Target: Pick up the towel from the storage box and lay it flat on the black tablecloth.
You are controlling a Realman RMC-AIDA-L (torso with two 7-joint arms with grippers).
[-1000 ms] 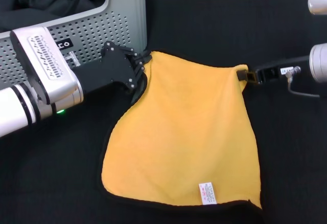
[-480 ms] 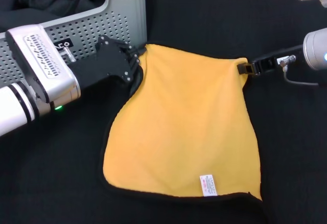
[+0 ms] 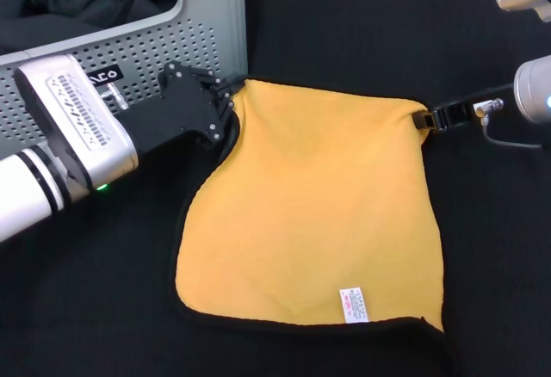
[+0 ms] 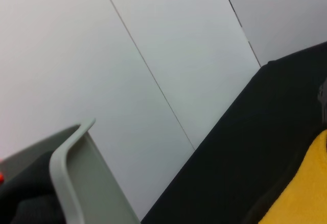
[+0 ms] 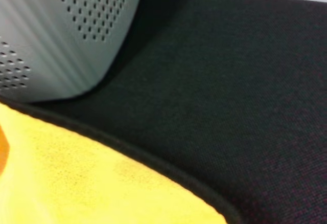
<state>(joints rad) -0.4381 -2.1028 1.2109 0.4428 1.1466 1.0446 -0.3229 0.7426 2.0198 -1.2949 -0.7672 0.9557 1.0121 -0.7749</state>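
Pinching the towel (image 3: pixel 310 213) at 2 far corners, my left pincer (image 3: pixel 225 106) sat beside the storage box (image 3: pixel 211 28), right pincer (image 3: pixel 422 120) opposite. Towel lay yellow side up on the black tablecloth (image 3: pixel 344 33), near edge w/ white label (image 3: pixel 353 305) resting flat.

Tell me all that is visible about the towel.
The towel is a roughly square, soft yellow-orange cloth with dark trim and a small white label near its front edge. It lies spread on the black tablecloth, outside the storage box. The left gripper and right gripper each pinch a far corner.
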